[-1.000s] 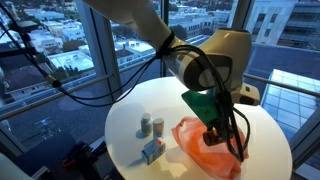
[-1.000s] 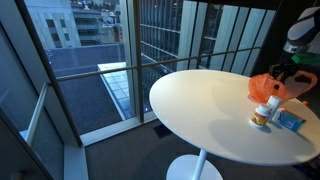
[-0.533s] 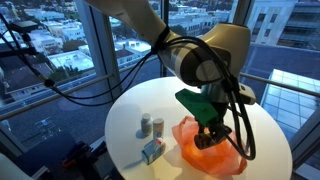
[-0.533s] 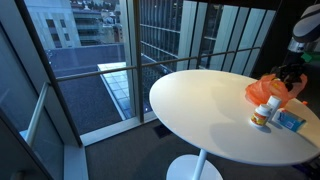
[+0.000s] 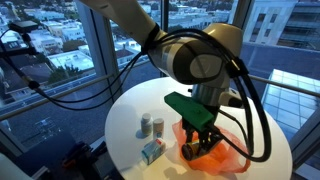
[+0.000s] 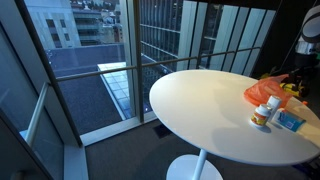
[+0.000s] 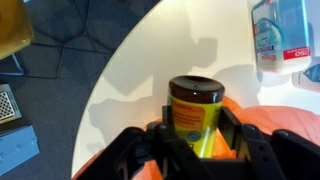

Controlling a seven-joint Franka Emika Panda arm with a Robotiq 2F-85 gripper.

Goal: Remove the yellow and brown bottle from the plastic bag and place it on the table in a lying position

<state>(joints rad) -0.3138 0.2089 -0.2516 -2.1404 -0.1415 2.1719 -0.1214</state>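
Counted: two small white cylindrical bottles [image 5: 145, 124] [image 5: 158, 127], one blue-and-white box [image 5: 152, 150], one yellow bottle with brown cap [image 7: 195, 112], one crinkled orange plastic bag [image 6: 260, 92], one round white worktop [image 6: 200, 110].

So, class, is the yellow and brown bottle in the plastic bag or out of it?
Fully out: the gripper clamps the bottle, plastic bag below its body, cap over the table.

Your yellow and brown bottle [image 7: 195, 115] shows a yellow body, a dark brown cap and a printed label. The tool [image 7: 197, 142] is black. The plastic bag [image 5: 228, 157] is translucent orange, and the tabletop [image 6: 200, 110] plain white. The box [image 5: 152, 151] is blue and white with a small red patch. The two small bottles [image 5: 146, 124] look white.
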